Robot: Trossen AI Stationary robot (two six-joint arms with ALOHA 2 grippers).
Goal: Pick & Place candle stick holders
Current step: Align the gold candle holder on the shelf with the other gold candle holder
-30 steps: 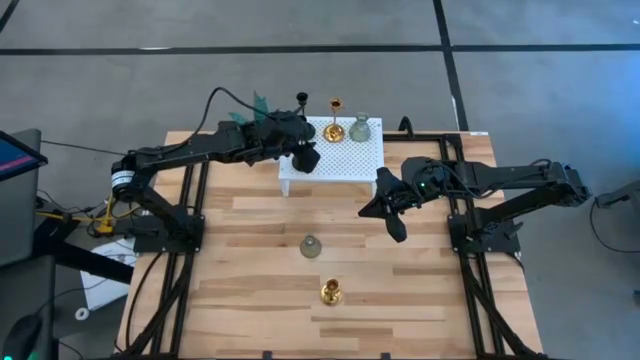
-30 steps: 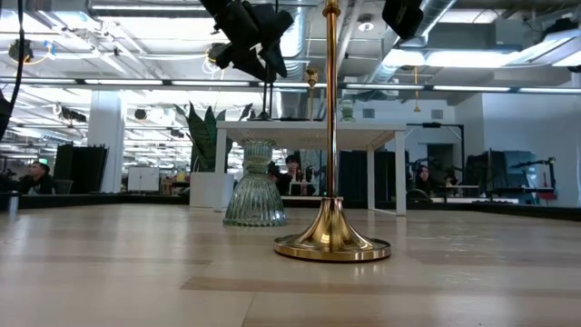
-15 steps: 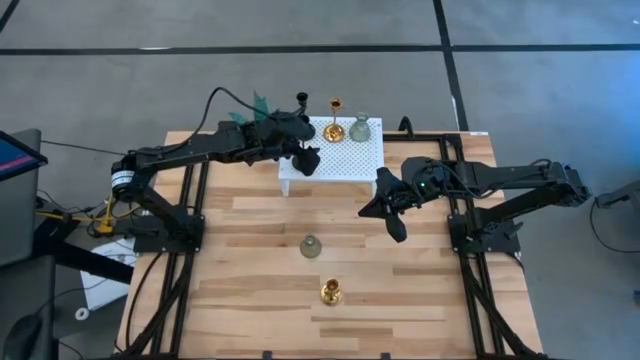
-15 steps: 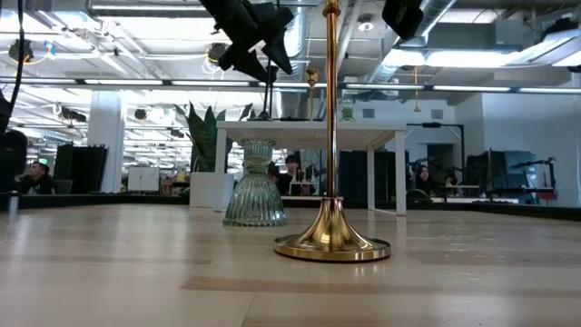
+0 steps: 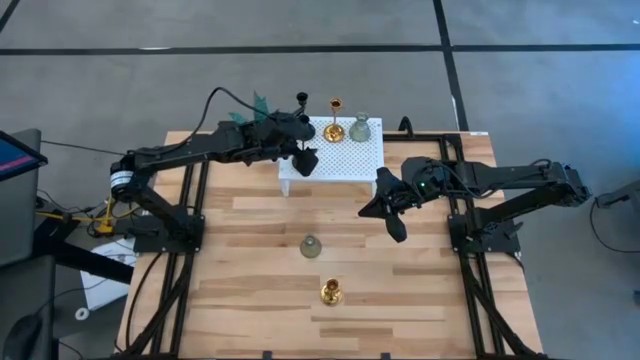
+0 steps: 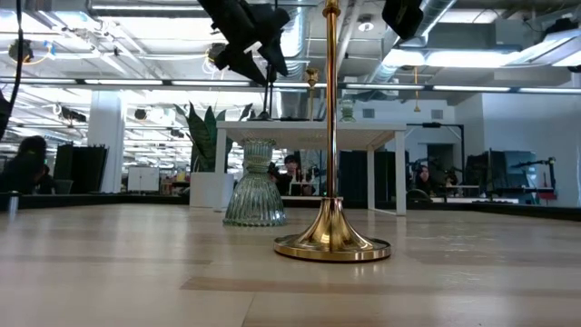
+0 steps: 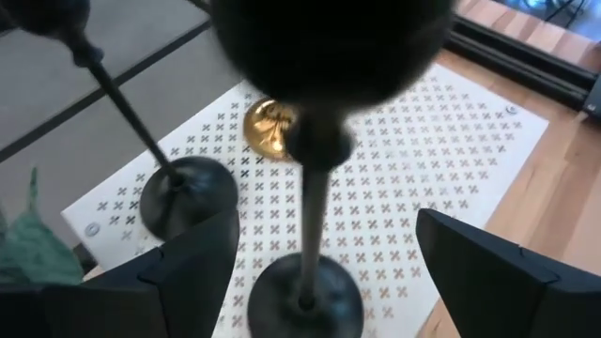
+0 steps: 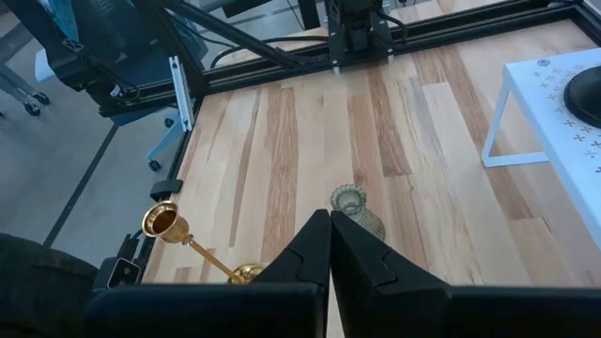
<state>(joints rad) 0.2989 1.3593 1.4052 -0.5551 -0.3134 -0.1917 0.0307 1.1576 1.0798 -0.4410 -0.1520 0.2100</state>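
Note:
A slim black holder stands on the white platform [image 5: 350, 163] by its round base [image 7: 301, 299]; its stem [image 7: 315, 211] rises between the fingers of my open left gripper [image 5: 304, 160], which stand on either side without touching it. In the high view my gripper hides this holder. The other black holder [image 5: 301, 101], a gold holder [image 5: 334, 128] and a grey-green holder [image 5: 360, 128] stand along the platform's far edge. A grey-green holder [image 5: 311, 246] and a gold holder [image 5: 331, 292] stand on the table. My right gripper [image 5: 397, 228] is shut and empty, above the table to the right of them.
A small green plant [image 5: 255, 105] stands just left of the platform's far end. The platform stands on legs [image 6: 399, 173] at the table's far middle. Dark frame rails [image 5: 190, 230] run along both table sides. Bare wood [image 5: 250, 300] lies around the two table holders.
My left gripper has shifted only slightly above the platform's left part, staying around the black holder's stem. The holders have kept still.

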